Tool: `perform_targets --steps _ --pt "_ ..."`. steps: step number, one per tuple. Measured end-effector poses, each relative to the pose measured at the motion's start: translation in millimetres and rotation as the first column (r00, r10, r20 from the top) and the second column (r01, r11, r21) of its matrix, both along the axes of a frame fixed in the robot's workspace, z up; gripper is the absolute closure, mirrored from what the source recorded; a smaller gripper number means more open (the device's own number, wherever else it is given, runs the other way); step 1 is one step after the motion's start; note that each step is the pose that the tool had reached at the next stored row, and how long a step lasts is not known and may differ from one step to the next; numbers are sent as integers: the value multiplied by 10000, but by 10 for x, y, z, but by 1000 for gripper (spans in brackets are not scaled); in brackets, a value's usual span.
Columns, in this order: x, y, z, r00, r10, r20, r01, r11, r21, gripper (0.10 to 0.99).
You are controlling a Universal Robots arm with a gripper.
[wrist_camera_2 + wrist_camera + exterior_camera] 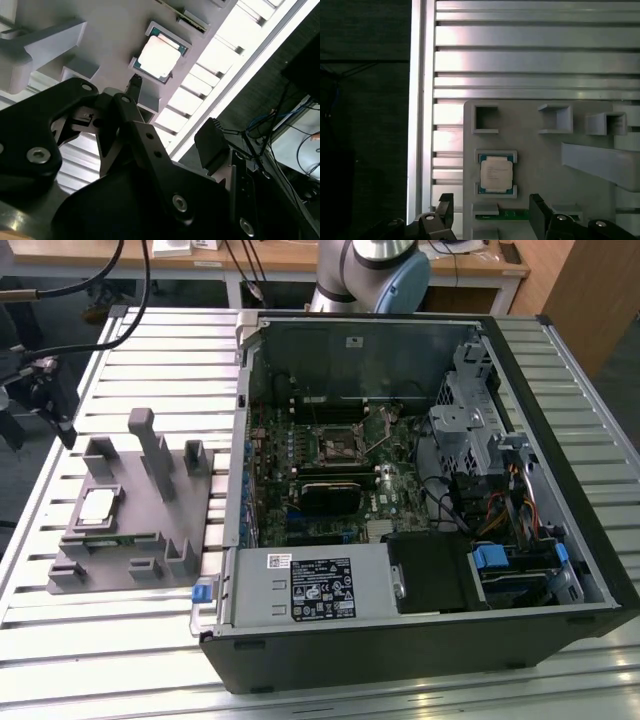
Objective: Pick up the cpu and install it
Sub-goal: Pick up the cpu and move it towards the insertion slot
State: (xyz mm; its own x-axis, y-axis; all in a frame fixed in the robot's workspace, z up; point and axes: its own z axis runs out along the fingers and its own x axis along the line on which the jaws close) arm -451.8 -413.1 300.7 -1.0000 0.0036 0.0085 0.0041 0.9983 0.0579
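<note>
The cpu is a small square chip with a shiny silver top. It lies flat in a square nest on the grey holder plate, at the exterior view's left. Both wrist views show the cpu lying untouched. My gripper hangs above the table's edge at the exterior view's far left, apart from the chip. In both wrist views the gripper is open, with nothing between its black fingers. The black-framed socket sits on the motherboard inside the open computer case.
A green memory stick lies in a slot beside the cpu. Tall grey posts rise from the holder plate. The slatted metal table ends just beyond the holder. Drive cages and cables crowd the case's side at the exterior view's right.
</note>
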Motion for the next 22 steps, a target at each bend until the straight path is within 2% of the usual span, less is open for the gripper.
perform_targets --steps 6,11,15,22 --pt "0 -2 -107 9997 248 -25 -248 9997 2 380" --pt "2 -3 -198 9997 249 -67 -249 9997 2 380" --pt "39 -3 -271 9996 248 -122 -248 9997 4 380" --pt "59 -2 -398 9996 248 -124 -248 9997 4 380"
